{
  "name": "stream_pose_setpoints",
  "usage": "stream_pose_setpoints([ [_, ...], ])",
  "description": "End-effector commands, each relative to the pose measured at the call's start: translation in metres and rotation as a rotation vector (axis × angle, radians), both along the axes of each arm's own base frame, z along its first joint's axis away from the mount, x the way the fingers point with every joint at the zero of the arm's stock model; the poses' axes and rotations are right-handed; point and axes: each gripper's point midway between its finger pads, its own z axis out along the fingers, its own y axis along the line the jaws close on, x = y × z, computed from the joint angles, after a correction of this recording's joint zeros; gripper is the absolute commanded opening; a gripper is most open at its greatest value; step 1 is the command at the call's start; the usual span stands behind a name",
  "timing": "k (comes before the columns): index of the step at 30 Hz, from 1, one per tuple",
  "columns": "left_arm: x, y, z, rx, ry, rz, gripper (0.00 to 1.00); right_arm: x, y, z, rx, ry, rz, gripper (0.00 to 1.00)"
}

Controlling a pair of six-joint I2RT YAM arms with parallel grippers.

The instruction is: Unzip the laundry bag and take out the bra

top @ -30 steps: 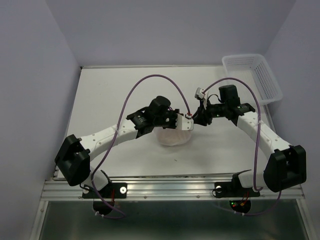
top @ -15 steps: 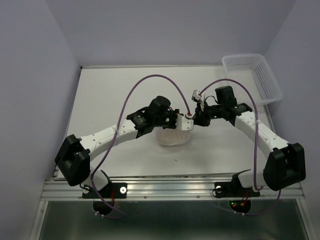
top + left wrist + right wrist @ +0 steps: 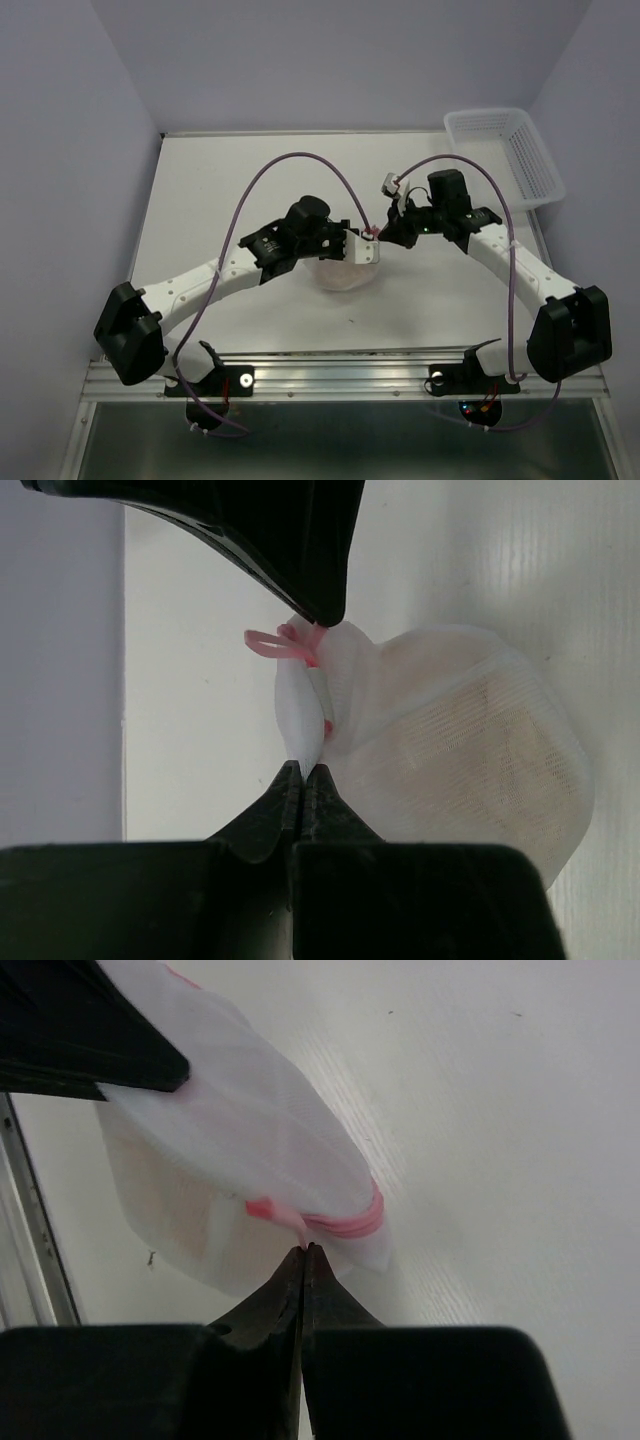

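Note:
The laundry bag [image 3: 345, 271] is a round white mesh pouch with a pink zipper rim, on the table's middle. It shows in the left wrist view [image 3: 450, 750] and the right wrist view [image 3: 230, 1140]. My left gripper [image 3: 303, 772] is shut on a white tab at the bag's rim [image 3: 364, 250]. My right gripper [image 3: 304, 1250] is shut on the pink zipper pull [image 3: 280, 1215]; from above it [image 3: 380, 235] sits at the bag's right edge. A beige shade inside the mesh [image 3: 470, 740] is the bra, only dimly seen.
A white lattice plastic basket [image 3: 507, 150] stands at the back right of the white table [image 3: 220, 190]. Purple cables arc over both arms. A metal rail runs along the table's near edge [image 3: 340, 375].
The left arm has shifted left and its gripper moved slightly up and left, still on the bag's tab. The right gripper has moved a little left, and has just closed on the zipper pull.

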Motion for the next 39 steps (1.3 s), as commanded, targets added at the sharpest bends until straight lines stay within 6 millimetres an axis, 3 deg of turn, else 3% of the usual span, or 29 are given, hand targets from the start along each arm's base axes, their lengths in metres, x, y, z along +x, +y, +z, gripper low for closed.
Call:
stream_pose_setpoints([
  [1,-0.007,-0.004,0.045,-0.117,-0.096,-0.045,0.0,0.05,-0.021,0.03,-0.024,-0.18,-0.259,0.01],
  [4,-0.009,-0.006,0.047,-0.121,-0.099,-0.062,0.0,0.06,-0.028,0.041,-0.012,-0.245,-0.323,0.01],
  [7,-0.009,-0.007,0.046,-0.109,-0.118,-0.08,0.0,0.063,-0.033,0.034,-0.035,-0.248,-0.352,0.01],
  [11,-0.005,-0.002,0.031,-0.043,-0.137,-0.085,0.0,0.069,-0.03,0.031,-0.025,-0.226,-0.359,0.01],
  [16,0.0,-0.004,0.011,0.044,-0.119,-0.123,0.0,0.09,-0.055,0.037,-0.052,-0.232,-0.51,0.01],
  [21,0.0,-0.001,0.006,0.048,-0.115,-0.156,0.0,0.093,-0.047,0.002,-0.051,-0.145,-0.497,0.01],
  [24,-0.006,-0.001,0.018,-0.014,-0.152,-0.196,0.0,0.102,-0.037,-0.016,-0.047,-0.097,-0.47,0.01],
  [27,0.007,-0.002,0.025,-0.074,-0.172,-0.15,0.01,0.101,-0.033,-0.027,-0.044,-0.059,-0.459,0.01],
  [29,0.018,-0.001,0.026,-0.104,-0.126,-0.094,0.14,0.098,-0.031,-0.024,-0.021,-0.046,-0.459,0.01],
  [30,0.026,0.001,0.026,-0.115,-0.105,-0.056,0.28,0.096,-0.03,-0.014,0.0,-0.06,-0.465,0.01],
  [31,0.034,-0.003,0.026,-0.13,-0.076,-0.02,0.51,0.094,-0.029,-0.009,0.017,-0.061,-0.465,0.01],
  [33,0.042,-0.007,0.03,-0.201,0.022,0.079,0.58,0.091,-0.029,0.01,0.058,-0.065,-0.489,0.01],
  [34,0.046,-0.011,0.029,-0.222,0.052,0.105,0.72,0.084,-0.023,0.011,0.059,-0.046,-0.48,0.01],
  [35,0.047,-0.013,0.029,-0.244,0.075,0.126,0.74,0.08,-0.02,0.014,0.068,-0.034,-0.483,0.01],
  [37,0.051,-0.017,0.035,-0.326,0.132,0.19,0.99,0.068,-0.009,0.02,0.092,-0.011,-0.48,0.01],
  [39,0.051,-0.018,0.04,-0.386,0.19,0.236,0.99,0.064,-0.005,0.021,0.113,0.021,-0.494,0.01],
])
